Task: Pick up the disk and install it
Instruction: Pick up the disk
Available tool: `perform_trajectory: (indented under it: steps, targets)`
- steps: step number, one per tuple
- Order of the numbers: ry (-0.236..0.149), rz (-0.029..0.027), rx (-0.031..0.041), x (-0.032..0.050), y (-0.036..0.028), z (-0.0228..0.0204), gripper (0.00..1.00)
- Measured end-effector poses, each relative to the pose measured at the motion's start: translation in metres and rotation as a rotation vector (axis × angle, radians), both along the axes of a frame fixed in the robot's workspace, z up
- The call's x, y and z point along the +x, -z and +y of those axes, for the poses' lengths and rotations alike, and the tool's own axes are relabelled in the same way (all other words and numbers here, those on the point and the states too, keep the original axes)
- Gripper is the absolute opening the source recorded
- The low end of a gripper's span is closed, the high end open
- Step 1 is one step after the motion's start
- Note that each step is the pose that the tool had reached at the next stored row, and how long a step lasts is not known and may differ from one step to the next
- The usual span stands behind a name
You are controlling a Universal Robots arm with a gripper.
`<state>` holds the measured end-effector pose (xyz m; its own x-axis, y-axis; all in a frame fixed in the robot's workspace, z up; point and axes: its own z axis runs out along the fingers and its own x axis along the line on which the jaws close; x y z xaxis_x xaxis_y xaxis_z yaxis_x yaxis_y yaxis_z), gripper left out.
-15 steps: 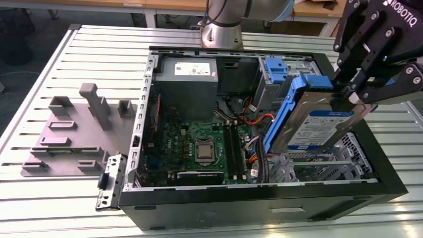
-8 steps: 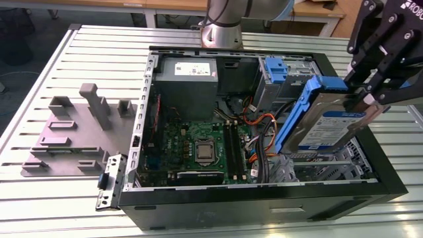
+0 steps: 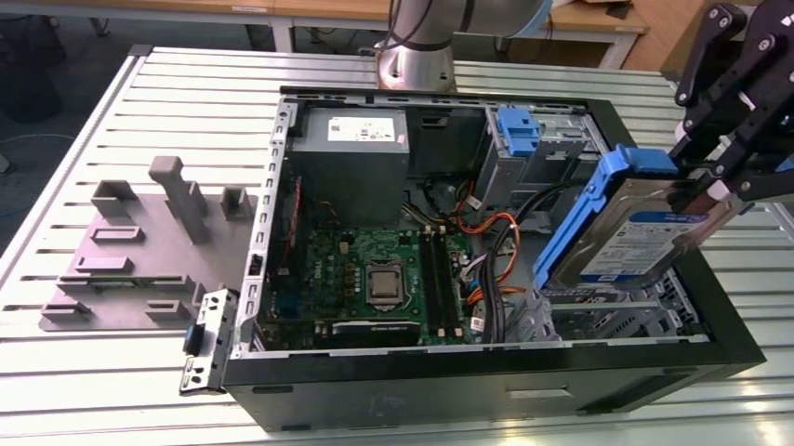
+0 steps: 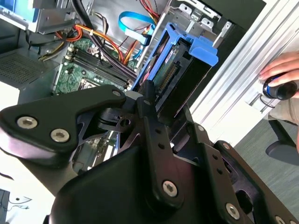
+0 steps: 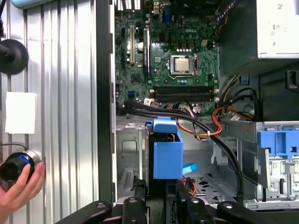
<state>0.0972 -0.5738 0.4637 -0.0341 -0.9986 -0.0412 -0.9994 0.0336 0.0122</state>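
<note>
In the exterior view the gripper [image 3: 702, 199] is clamped on the disk [image 3: 627, 232]. It holds the drive by its upper edge, so the drive hangs steeply tilted, label outward, at about three o'clock of the open computer case [image 3: 434, 390]. The pick-up half of the task therefore reads as done: the disk rests on no table or fixture and is carried by the claw alone. The install half looks unfinished. The disk hangs over the bare metal drive cage [image 3: 620, 316] at the case's four o'clock corner and is not slid flat into it. Whether its lower end touches the cage cannot be told. In the first wrist view the disk's blue carrier frame [image 5: 167, 156] stands on end over that cage. A second blue carrier [image 3: 519, 130] sits at one o'clock of the case, and the motherboard [image 3: 372, 274] at seven o'clock, well apart from the disk. A person's hand [image 5: 18, 186] rests on a knob [image 5: 14, 168] on the slatted table [image 5: 65, 93], outside the case.
</note>
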Motion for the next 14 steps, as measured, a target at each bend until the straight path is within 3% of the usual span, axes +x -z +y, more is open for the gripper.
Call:
perform_trajectory:
  steps: [5,14]
  targets:
    - [0.0,0.0001,0.0001,0.0066,0.0027,0.0,0.35]
    - [0.0,0.0001,0.0002,0.0099,0.0078,0.0001,0.35]
